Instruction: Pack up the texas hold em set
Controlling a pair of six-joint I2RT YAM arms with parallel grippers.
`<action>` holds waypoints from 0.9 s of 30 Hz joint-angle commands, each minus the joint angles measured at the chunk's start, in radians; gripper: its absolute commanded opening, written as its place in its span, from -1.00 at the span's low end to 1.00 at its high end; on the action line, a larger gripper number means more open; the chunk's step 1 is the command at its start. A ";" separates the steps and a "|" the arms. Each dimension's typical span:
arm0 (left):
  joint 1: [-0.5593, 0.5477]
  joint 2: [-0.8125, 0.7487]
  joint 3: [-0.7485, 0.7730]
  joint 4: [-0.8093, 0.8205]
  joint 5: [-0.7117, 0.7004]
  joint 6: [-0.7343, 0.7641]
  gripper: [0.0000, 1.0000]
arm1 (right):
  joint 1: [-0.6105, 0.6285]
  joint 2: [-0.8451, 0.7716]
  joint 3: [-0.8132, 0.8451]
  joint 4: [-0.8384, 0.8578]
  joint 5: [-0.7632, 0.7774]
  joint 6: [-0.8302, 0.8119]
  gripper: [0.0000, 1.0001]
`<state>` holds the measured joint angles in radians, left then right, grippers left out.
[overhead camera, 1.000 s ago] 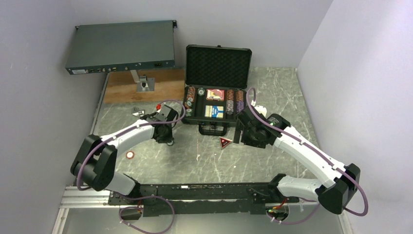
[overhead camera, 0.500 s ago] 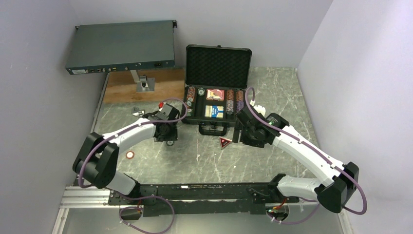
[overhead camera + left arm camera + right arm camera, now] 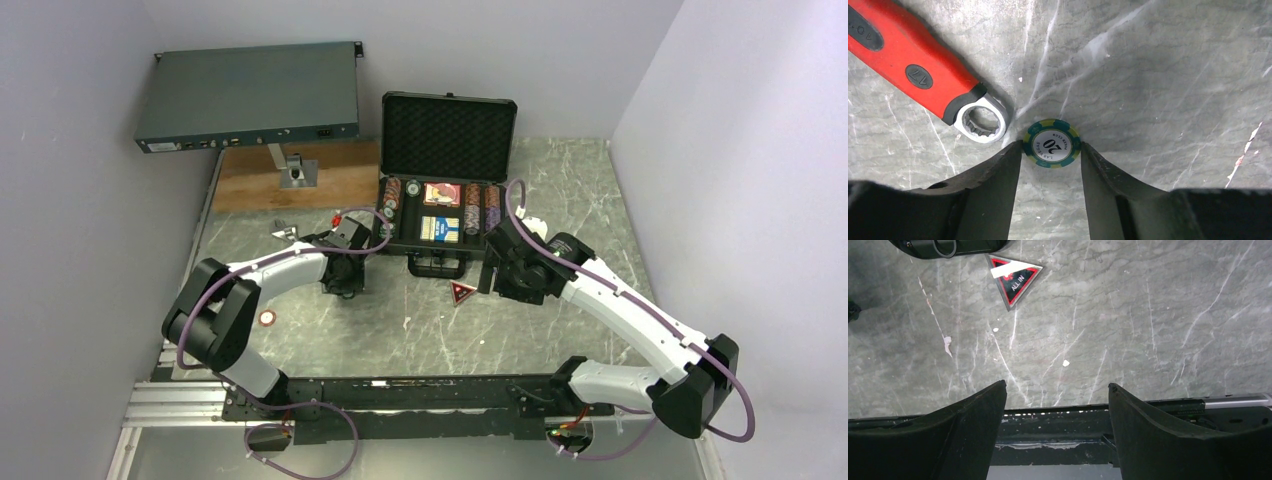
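The black case [image 3: 447, 135] stands open at the back, lid upright, with rows of striped chips [image 3: 392, 196] and the blue-yellow card box [image 3: 440, 228] in its tray. My left gripper [image 3: 345, 283] is low over the table, left of the case. In the left wrist view its fingertips [image 3: 1017, 148] touch both sides of a green-yellow chip [image 3: 1052, 143] marked 20. The red triangular token [image 3: 461, 292] lies in front of the case and shows in the right wrist view [image 3: 1014, 273]. My right gripper [image 3: 497, 280] is open and empty beside it [image 3: 1057, 386].
A red-handled wrench [image 3: 913, 75] lies just left of the gripped chip. Another loose chip [image 3: 268, 318] lies on the table at the front left. A grey electronics box [image 3: 250, 95] and a wooden board [image 3: 330, 180] are at the back left. The case handle [image 3: 437, 265] points forward.
My left arm has shifted a little to the right, its elbow drawn in, with the gripper staying low by the wrench. The right arm has hardly moved.
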<state>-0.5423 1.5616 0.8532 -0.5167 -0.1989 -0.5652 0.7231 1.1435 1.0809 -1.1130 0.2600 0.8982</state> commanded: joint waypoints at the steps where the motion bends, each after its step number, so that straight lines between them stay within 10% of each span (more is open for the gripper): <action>1: 0.001 0.029 -0.025 0.072 0.036 0.003 0.01 | -0.002 -0.021 0.024 -0.020 0.002 0.013 0.53; 9: -0.004 0.039 -0.053 0.112 0.050 0.009 0.26 | -0.001 -0.008 0.022 -0.006 -0.004 0.008 0.53; 19: -0.025 0.071 -0.058 0.097 0.018 -0.011 -0.29 | -0.003 -0.011 0.013 -0.003 -0.002 0.006 0.53; 27: -0.031 0.002 -0.040 0.061 0.030 -0.016 -0.34 | -0.002 -0.019 0.005 0.001 0.000 0.010 0.53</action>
<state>-0.5617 1.5578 0.8391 -0.4740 -0.2176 -0.5606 0.7231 1.1435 1.0809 -1.1156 0.2562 0.9012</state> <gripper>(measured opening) 0.451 0.766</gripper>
